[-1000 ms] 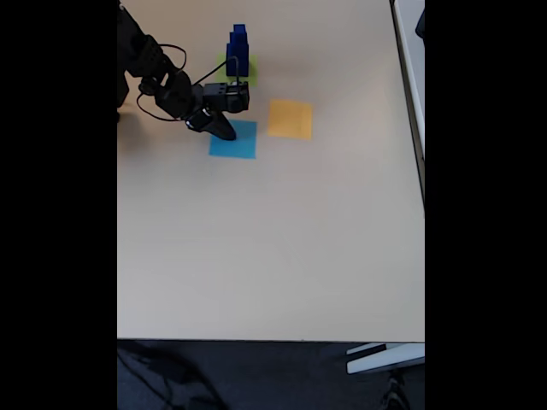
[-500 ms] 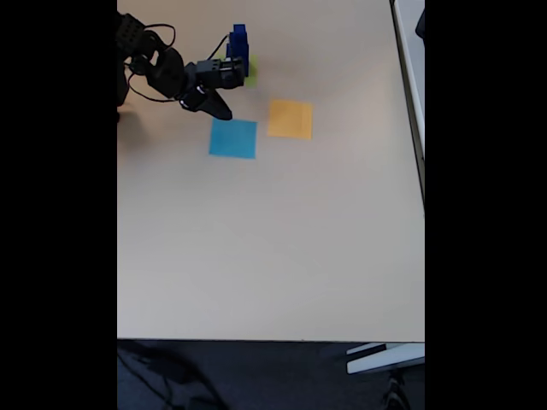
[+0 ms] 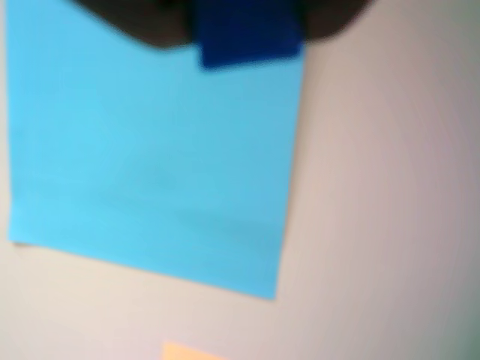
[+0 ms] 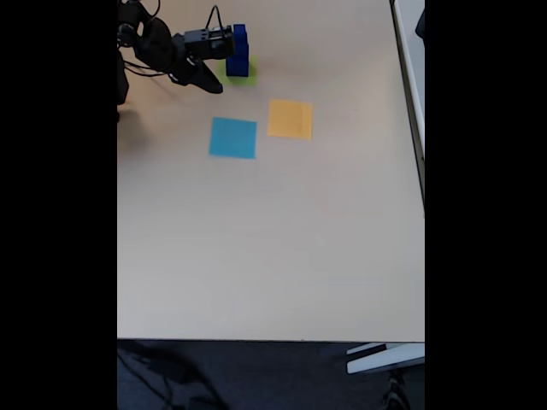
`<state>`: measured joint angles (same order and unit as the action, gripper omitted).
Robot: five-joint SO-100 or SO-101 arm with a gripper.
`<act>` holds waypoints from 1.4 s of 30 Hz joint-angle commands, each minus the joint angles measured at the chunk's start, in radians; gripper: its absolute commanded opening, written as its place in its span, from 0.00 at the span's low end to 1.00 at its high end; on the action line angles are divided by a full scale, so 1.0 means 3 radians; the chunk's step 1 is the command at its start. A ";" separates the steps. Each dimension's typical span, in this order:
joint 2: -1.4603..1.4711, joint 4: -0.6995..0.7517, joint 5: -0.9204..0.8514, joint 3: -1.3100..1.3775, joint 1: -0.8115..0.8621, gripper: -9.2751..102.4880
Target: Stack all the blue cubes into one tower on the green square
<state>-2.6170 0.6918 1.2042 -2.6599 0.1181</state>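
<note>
Blue tower (image 4: 238, 49) standing on green square (image 4: 248, 77), far end of counter (image 4: 273, 256). Hand (image 4: 224, 43) sitting just left of tower, maybe touching. Hand gripping a blue block. Light-blue square (image 3: 150, 150) lying below.

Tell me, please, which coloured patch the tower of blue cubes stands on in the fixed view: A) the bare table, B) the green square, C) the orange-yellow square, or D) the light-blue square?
B: the tower rises from the green square, whose lime edge shows at its base.
</note>
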 commanded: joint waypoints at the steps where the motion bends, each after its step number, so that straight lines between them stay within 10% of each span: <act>1: -0.0118 0.0215 0.0118 0.0440 -0.0138 0.08; 27: 0.1243 0.1079 0.2378 0.2209 -0.1069 0.08; 42: 0.1795 0.1079 0.2567 0.2741 -0.1381 0.08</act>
<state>-2.0816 1.0140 1.9543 -1.9098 -0.2807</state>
